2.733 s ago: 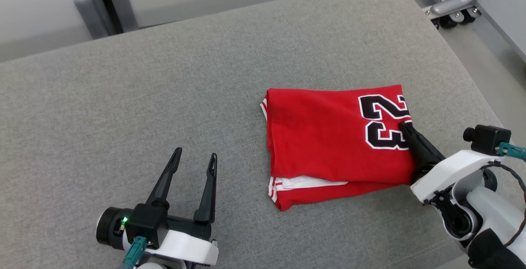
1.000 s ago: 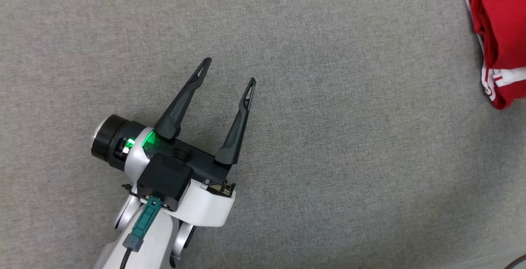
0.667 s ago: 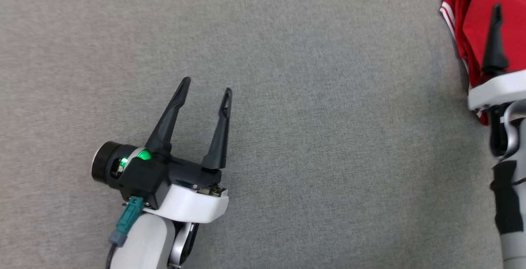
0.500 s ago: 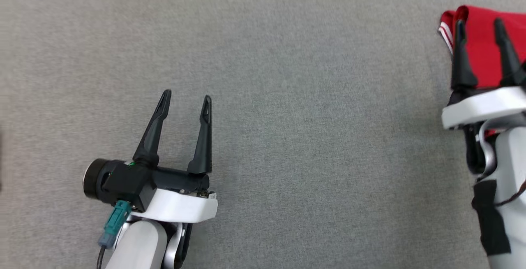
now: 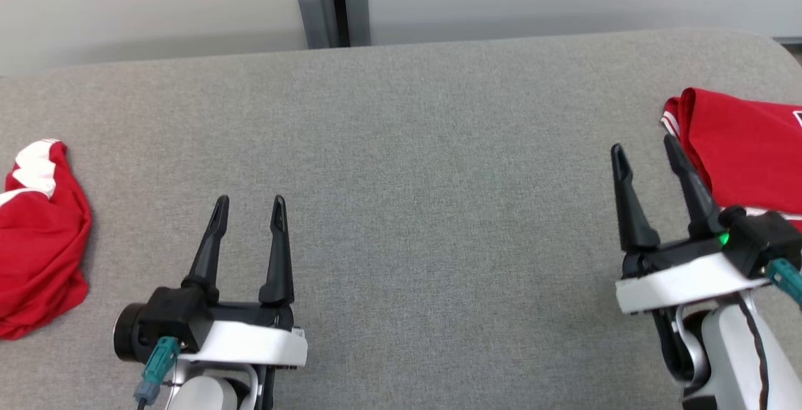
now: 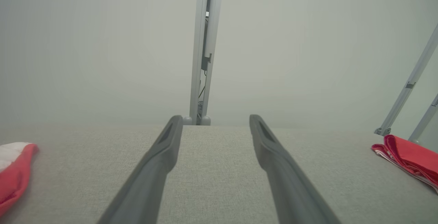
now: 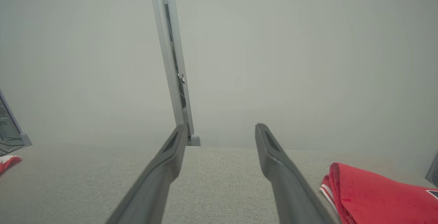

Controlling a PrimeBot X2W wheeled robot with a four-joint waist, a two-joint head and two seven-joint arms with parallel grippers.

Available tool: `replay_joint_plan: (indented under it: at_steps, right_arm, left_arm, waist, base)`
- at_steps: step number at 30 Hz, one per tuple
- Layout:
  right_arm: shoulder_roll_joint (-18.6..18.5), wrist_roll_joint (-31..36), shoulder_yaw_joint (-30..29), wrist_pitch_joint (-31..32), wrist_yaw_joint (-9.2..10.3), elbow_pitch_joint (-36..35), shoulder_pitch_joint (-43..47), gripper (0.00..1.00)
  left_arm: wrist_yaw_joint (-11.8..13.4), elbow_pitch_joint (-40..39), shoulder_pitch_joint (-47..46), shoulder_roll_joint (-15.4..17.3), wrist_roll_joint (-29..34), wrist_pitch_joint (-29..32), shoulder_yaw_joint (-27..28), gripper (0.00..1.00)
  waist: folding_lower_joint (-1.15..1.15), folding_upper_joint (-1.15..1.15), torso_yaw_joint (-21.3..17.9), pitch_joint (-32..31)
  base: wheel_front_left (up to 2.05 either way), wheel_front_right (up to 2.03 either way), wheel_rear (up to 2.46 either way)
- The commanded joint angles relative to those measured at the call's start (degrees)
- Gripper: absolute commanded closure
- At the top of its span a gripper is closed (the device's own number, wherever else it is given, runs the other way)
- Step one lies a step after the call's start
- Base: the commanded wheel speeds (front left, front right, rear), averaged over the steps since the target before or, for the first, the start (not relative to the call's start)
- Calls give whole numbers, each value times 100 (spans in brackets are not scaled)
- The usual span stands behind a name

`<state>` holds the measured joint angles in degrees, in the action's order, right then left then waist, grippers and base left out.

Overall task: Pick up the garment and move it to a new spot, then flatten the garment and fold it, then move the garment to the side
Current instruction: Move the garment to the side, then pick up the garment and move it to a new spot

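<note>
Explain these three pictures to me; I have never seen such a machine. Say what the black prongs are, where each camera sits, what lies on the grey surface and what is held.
This is a robot with two arms. The wide picture comes from a camera on its head, looking down at a grey padded surface. The black prongs are its hands: the left gripper and the right gripper, each with two long fingers. The other two pictures come from cameras on the wrists, looking out along those fingers towards a pale wall. On the surface lie a folded red garment at the far right, close to the right gripper, and a crumpled red cloth at the far left. Both grippers are open and hold nothing.
</note>
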<state>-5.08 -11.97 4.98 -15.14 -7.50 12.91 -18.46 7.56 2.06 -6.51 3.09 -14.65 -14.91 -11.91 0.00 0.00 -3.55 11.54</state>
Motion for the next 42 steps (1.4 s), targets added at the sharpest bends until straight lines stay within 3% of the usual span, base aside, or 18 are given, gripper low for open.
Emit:
replay_joint_plan:
  at_steps: [1, 12, 18, 42]
  right_arm:
    - [13, -61, 53, -9, 2, -182, 221, 0]
    - [69, -74, -342, -8, 2, -644, 1361, 0]
    - [82, -117, -143, -8, 2, -826, 1786, 0]
    - [131, -54, -73, -8, 2, -590, 2134, 0]
  left_arm:
    - [-50, 52, 127, 8, -17, -28, 47, 0]
    - [-81, -3, 715, -4, 79, -25, 146, 0]
    - [-62, -60, 1021, -8, 133, -25, 205, 0]
    - [-110, 334, 1320, -8, 173, -25, 237, 0]
  waist:
    - [0, 0, 57, -179]
    - [0, 0, 86, -608]
    - [0, 0, 39, -849]
    - [0, 0, -24, -1284]
  base:
    - [0, 0, 0]
    - [0, 0, 0]
    - [0, 0, 0]
    - [0, 0, 0]
